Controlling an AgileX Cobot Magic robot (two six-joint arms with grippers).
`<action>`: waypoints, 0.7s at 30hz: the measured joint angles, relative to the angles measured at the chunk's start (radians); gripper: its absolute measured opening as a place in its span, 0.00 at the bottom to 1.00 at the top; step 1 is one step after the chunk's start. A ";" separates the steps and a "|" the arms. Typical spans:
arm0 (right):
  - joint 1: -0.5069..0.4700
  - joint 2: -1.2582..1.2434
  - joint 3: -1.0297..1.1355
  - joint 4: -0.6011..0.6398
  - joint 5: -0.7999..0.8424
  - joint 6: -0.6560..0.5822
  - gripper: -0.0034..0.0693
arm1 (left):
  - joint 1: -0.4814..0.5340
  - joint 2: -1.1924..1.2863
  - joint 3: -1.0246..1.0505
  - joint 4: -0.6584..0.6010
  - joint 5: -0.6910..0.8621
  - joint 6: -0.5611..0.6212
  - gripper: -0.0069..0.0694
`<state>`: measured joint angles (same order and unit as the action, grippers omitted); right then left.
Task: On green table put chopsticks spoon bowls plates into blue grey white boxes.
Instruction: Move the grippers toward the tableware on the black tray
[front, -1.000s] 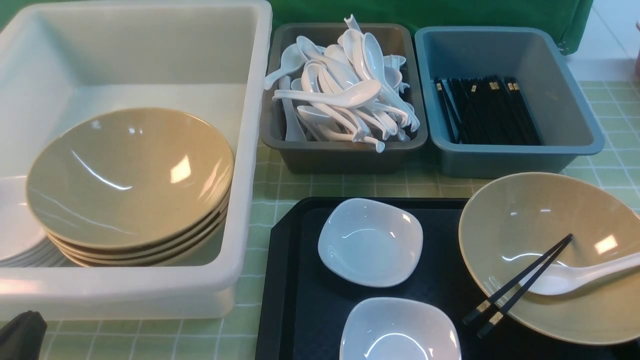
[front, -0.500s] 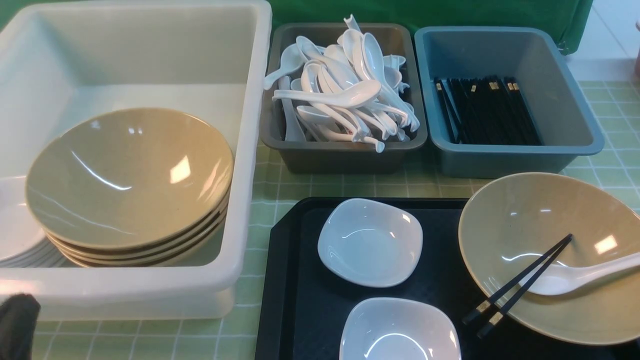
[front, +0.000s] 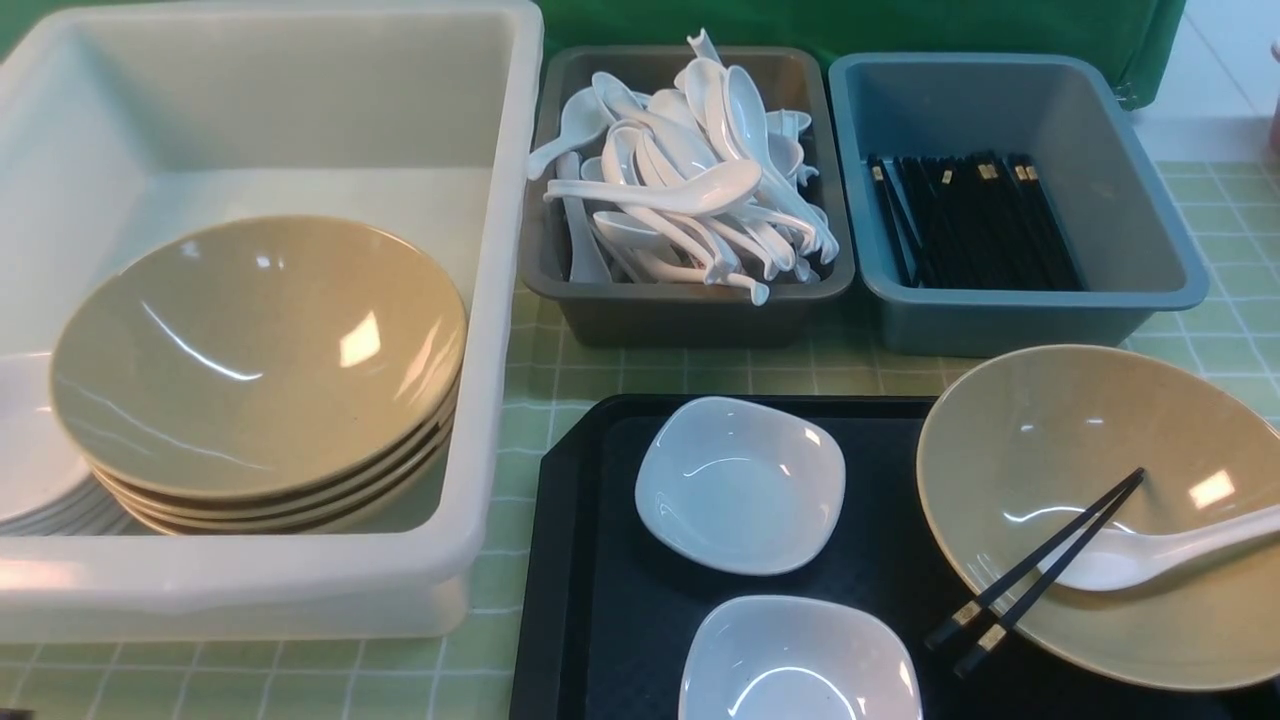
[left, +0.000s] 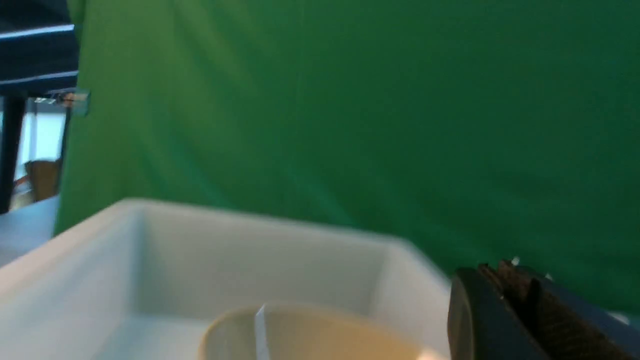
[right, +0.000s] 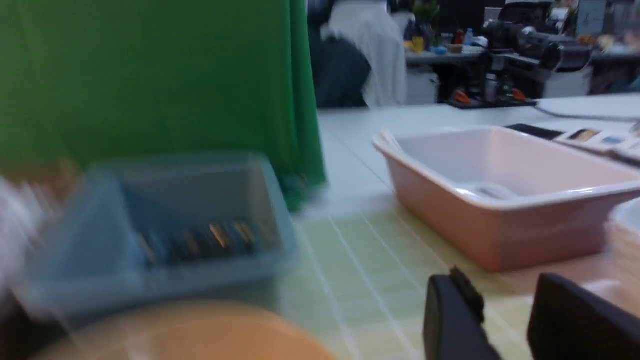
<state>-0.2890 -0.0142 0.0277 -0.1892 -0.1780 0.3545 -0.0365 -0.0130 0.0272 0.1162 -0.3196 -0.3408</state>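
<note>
Leftmost, left claw shut, empty, near white box. White box on desk holds stacked bowls. Grey box heaped with spoons; blue box holds chopsticks. Tray carries two plates, bowl with chopstick pair and spoon. Right claw open, empty.

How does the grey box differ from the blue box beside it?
The grey box holds a heap of white spoons rising above its rim; the blue box holds black chopsticks lying flat below its rim. Both are small rectangular tubs on the green table.
</note>
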 joint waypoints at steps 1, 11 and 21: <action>0.000 0.000 0.000 0.001 -0.066 0.106 0.37 | 0.000 0.000 0.000 -0.013 -0.084 -0.052 0.09; 0.000 0.089 -0.303 0.002 -0.224 0.313 0.37 | 0.000 0.057 -0.320 -0.023 -0.051 -0.201 0.09; 0.001 0.565 -0.841 -0.014 0.369 0.274 0.37 | 0.000 0.448 -0.720 0.020 0.641 -0.199 0.09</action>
<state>-0.2883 0.5507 -0.8131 -0.2027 0.1907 0.6285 -0.0365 0.4352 -0.6924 0.1362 0.3212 -0.5398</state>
